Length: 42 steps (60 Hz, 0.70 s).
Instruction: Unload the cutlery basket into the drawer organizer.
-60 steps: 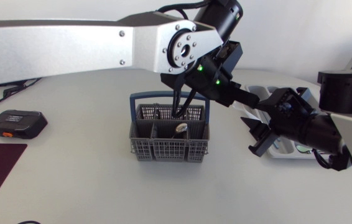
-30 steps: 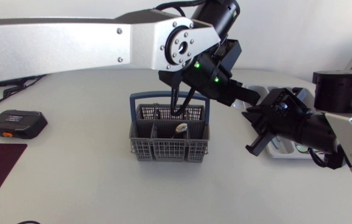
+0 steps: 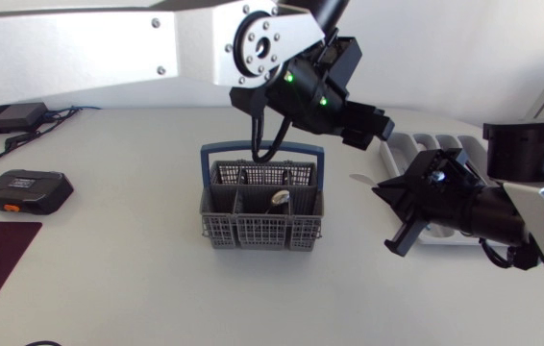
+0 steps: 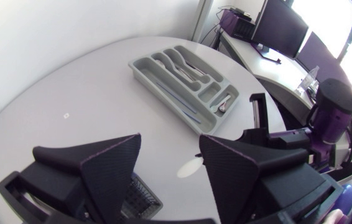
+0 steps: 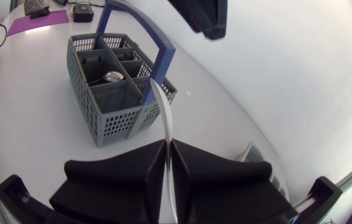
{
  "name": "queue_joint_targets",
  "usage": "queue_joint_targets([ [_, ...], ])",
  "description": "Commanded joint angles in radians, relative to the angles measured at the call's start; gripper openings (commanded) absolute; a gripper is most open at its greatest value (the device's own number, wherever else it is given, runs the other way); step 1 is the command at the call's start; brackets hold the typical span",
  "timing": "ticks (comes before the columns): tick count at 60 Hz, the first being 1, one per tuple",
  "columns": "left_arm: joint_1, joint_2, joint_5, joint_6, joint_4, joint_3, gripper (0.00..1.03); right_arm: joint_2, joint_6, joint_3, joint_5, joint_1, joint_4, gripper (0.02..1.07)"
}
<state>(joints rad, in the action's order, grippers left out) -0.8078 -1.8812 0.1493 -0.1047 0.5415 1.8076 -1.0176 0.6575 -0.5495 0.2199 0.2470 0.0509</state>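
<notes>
My big left arm comes across the top of the picture. The left gripper hangs up and right of the grey basket in the middle, fingers wide apart and holding nothing. The grey drawer organizer lies at the right, and in front of it my right gripper is squeezed tight on a thin white piece of cutlery.

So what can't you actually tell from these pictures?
Utensil in the right gripper: right wrist view shows only a thin strip, edge-on, near end buried between the jaws.
Drawer organizer, head view: right arm covers most compartments.
Basket, head view: one pale piece inside, too small to name.
</notes>
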Motion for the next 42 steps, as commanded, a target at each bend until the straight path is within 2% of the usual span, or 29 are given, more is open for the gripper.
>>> queue_joint_targets([
  [1, 0.022, 0.051, -0.004, 0.007, -0.003, 0.033, 0.78, 0.022, 0.028, 0.028, 0.035, -0.035, 0.030, 0.14],
  [7, 0.035, 0.080, -0.019, 0.049, -0.003, 0.018, 0.78, 0.034, 0.067, 0.020, 0.124, -0.115, 0.076, 0.14],
  [14, 0.038, 0.126, -0.094, 0.148, -0.002, -0.028, 0.78, 0.037, 0.148, -0.006, 0.234, -0.241, 0.162, 0.14],
  [28, 0.038, 0.215, -0.163, 0.356, 0.017, -0.198, 0.77, -0.134, 0.452, -0.104, 0.427, -0.531, 0.359, 0.14],
  [33, 0.036, 0.240, -0.202, 0.425, 0.015, -0.272, 0.77, -0.210, 0.564, -0.158, 0.460, -0.612, 0.438, 0.14],
  [42, 0.047, 0.281, -0.212, 0.481, 0.012, -0.367, 0.77, -0.345, 0.761, -0.265, 0.470, -0.724, 0.563, 0.14],
])
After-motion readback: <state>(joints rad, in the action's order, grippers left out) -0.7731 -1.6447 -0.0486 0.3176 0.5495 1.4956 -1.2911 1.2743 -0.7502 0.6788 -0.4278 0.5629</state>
